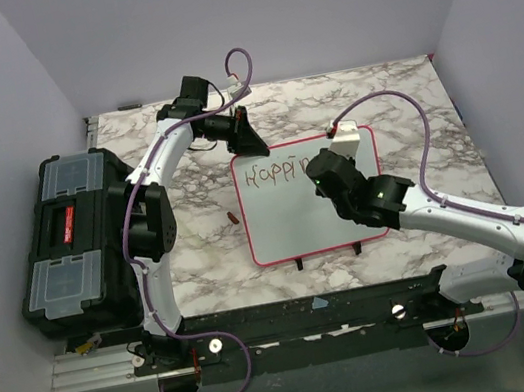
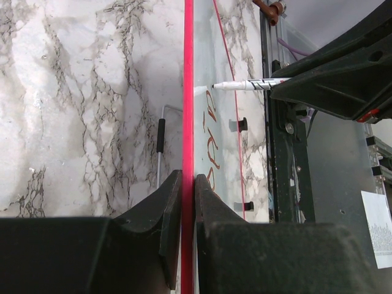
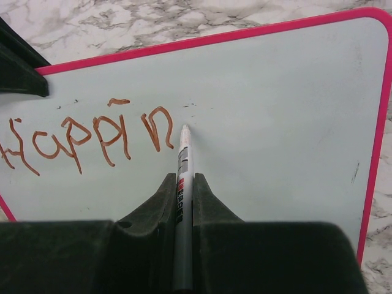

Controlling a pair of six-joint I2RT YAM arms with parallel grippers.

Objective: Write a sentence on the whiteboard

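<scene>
The whiteboard (image 1: 298, 225), white with a pink-red frame, stands at a slant on the marble table. Red-brown lettering (image 3: 92, 138) on its top line reads "Happin"; it also shows from above as the sentence (image 1: 273, 174). My right gripper (image 3: 182, 179) is shut on a white marker (image 3: 184, 147), whose tip touches the board just right of the last letter. From above, the right gripper (image 1: 323, 170) hovers over the board's upper middle. My left gripper (image 2: 188, 180) is shut on the whiteboard's pink frame (image 2: 188, 92) at its upper left corner, where the left gripper (image 1: 250, 140) also shows from above.
A black toolbox (image 1: 72, 240) with clear lid compartments stands at the table's left edge. A small red-brown cap (image 1: 233, 218) lies on the marble just left of the board. Two black feet (image 1: 299, 262) stick out at the board's near edge. Purple walls enclose the table.
</scene>
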